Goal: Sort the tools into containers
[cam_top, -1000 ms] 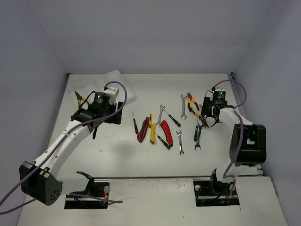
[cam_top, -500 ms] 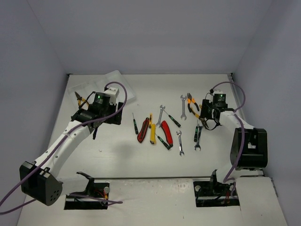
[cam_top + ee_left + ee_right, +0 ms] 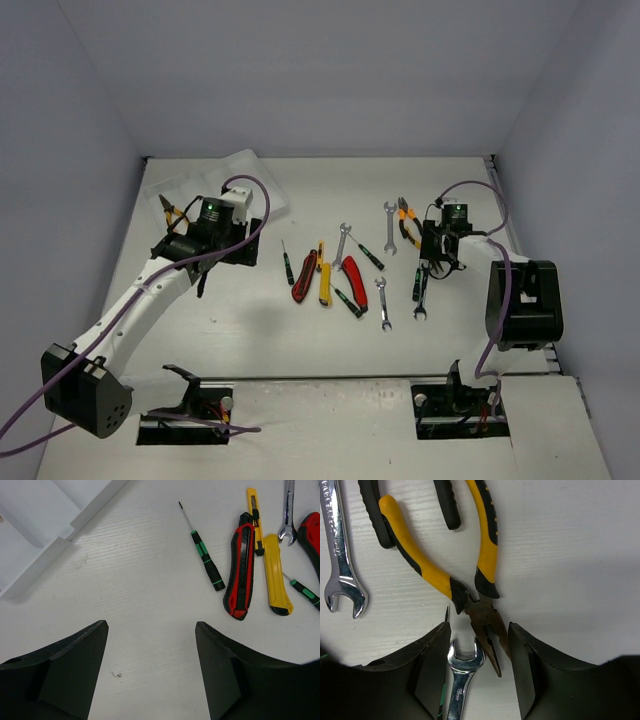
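Pliers (image 3: 470, 600) (yellow-black grips, rusty tapered nose), chrome open-end wrench (image 3: 462, 680)

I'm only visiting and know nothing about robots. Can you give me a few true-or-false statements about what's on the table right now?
1. The left gripper is open with nothing between its fingers. True.
2. The yellow utility knife lies in the tray. False: it lies on the table, beside the red-black knife.
3. The right gripper straddles the nose of the yellow-handled pliers. True.
4. Every wrench has been put away. False: a silver wrench lies on the table beside the pliers.
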Controlling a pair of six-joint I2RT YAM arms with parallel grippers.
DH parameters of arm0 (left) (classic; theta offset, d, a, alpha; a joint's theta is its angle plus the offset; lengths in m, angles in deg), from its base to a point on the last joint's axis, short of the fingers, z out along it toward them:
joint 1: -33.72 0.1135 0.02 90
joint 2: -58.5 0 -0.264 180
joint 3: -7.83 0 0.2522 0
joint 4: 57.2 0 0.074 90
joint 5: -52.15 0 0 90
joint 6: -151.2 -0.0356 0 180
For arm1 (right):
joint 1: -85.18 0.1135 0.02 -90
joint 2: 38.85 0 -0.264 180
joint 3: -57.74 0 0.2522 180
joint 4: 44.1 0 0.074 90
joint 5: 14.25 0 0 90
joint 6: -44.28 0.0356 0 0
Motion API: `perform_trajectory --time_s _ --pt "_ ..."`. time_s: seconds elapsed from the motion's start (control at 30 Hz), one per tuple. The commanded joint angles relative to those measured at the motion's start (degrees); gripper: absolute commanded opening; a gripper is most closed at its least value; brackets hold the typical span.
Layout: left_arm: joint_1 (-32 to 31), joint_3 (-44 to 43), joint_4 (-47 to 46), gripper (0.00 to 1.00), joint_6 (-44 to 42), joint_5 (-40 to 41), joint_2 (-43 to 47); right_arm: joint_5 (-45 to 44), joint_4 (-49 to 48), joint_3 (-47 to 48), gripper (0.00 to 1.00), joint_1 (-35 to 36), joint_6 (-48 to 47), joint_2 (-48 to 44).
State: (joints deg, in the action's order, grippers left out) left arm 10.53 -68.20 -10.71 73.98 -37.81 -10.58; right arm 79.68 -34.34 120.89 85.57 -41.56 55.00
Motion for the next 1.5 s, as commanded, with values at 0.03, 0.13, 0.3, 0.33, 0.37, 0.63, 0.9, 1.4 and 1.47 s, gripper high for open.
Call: perform_trajectory --time_s 0.03,0.13,0.3,0.33,0.37,0.63,0.9,1.4,1.47 --pt "0.33 -1.01 -2.39 0.67 0.23 0.50 1.24 -2.46 -1.01 0.55 0.47 0.92 -0.74 0.56" --pt "0.33 -0.93 -2.32 0.67 0.15 0.58 1.40 -2.61 -0.95 0.98 0.46 0.92 -0.76 1.35" --pt "0.33 -0.93 -2.23 0.67 -0.12 1.02 1.32 -3.49 -0.31 1.59 0.45 1.54 -0.64 2.39" --pt "0.33 -0.93 -2.23 0.67 -0.12 1.02 1.32 -3.49 -0.22 1.68 0.45 1.54 -0.56 2.39" --pt "0.33 -0.88 -2.23 0.67 -0.17 1.12 1.36 -3.58 0.02 1.82 0.45 1.54 -0.46 2.63" --pt "0.33 -0.84 -2.23 0.67 -0.21 1.20 1.23 -3.66 0.44 2.56 0.35 1.54 -0.69 3.88" --pt "0.33 -0.84 -2.23 0.67 -0.38 1.37 0.97 -5.29 0.66 3.43 0.00 1.89 -1.78 4.16" --pt "0.29 -0.80 -2.67 0.67 -0.34 1.02 1.84 -10.78 0.62 6.07 0.00 10.81 -4.60 -9.75" --pt "0.28 -0.75 -2.81 0.67 -0.30 0.84 1.84 -9.32 0.61 5.84 0.00 10.99 -4.65 -11.10"
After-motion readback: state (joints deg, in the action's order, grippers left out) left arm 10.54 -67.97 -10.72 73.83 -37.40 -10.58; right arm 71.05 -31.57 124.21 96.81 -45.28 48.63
